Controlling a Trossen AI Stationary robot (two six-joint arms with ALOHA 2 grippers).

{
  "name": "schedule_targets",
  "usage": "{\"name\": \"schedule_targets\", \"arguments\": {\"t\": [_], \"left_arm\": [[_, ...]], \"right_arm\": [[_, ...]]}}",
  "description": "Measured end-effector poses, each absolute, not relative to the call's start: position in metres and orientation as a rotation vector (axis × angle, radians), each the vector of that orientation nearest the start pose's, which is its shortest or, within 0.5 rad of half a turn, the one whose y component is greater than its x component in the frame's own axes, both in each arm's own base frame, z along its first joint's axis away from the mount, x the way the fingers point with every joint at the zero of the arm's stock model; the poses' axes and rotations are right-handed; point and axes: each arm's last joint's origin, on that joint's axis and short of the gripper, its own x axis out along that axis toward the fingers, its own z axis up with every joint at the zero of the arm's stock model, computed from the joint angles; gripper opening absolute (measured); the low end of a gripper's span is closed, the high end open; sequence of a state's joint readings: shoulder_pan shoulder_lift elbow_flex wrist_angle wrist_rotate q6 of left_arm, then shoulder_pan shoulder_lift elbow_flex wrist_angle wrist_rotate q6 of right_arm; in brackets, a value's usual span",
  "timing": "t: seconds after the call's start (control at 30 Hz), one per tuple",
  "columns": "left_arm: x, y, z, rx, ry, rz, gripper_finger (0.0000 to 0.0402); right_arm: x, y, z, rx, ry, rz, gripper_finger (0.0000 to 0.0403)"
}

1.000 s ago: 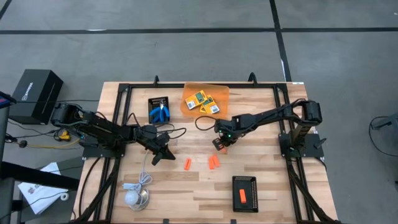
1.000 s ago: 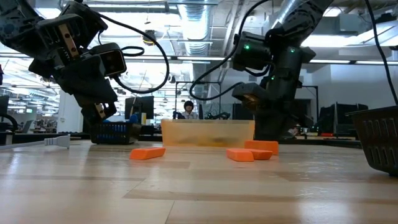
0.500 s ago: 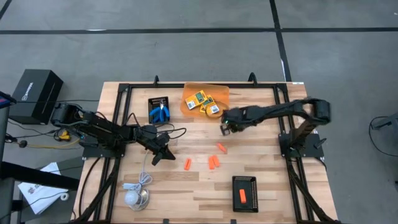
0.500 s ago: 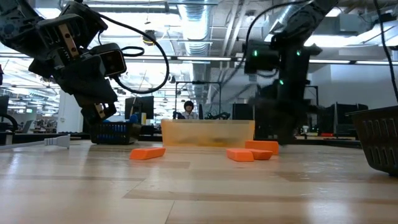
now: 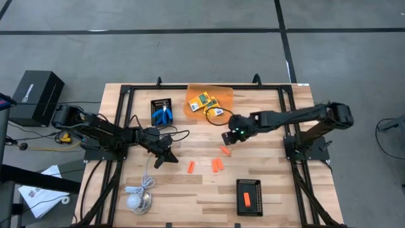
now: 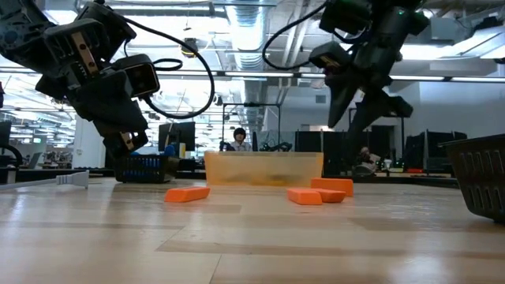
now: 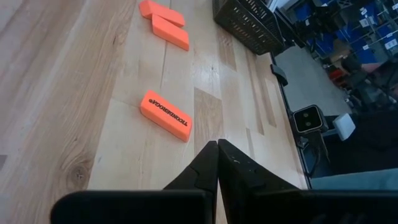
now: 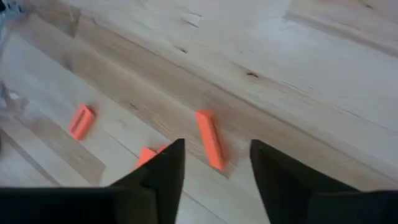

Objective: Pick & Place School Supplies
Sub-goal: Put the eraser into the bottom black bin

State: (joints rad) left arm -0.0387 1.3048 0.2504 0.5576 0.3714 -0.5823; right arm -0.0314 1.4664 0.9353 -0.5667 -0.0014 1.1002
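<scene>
Orange stick [image 7: 165,116] labelled "@VOOMROBOTICS"

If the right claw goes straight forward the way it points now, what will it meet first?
Most likely the orange stick lying alone on the table, seen between the open right claw's fingers. Depth is unclear, so it could pass just beside.

Blue scissors [image 5: 163,115] lie in a black tray [image 5: 155,103], crayon boxes [image 5: 208,104] on an orange tray [image 5: 223,94], four orange sticks [image 5: 217,165] loose on the table [image 5: 266,158].
</scene>
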Motion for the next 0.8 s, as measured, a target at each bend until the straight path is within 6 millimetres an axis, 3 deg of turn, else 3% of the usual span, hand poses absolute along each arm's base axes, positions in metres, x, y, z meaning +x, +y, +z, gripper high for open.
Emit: {"name": "schedule_targets", "arguments": {"t": [0.13, 0.3, 0.53, 0.8], "left_arm": [[0.206, -0.019, 0.129, -0.646, 0.602, -0.255, 0.0002], [0.205, -0.020, 0.129, -0.651, 0.612, -0.275, 0.0002], [0.205, -0.020, 0.128, -0.652, 0.616, -0.273, 0.0002], [0.205, -0.020, 0.128, -0.651, 0.615, -0.274, 0.0002]], "right_arm": [[0.288, 0.007, 0.198, 0.991, 1.041, -0.607, 0.0202], [0.309, 0.019, 0.187, 0.967, 1.100, -0.590, 0.0194], [0.321, 0.019, 0.175, 0.877, 1.233, -0.620, 0.0166], [0.326, 0.013, 0.171, 0.868, 1.238, -0.604, 0.0169]]}}
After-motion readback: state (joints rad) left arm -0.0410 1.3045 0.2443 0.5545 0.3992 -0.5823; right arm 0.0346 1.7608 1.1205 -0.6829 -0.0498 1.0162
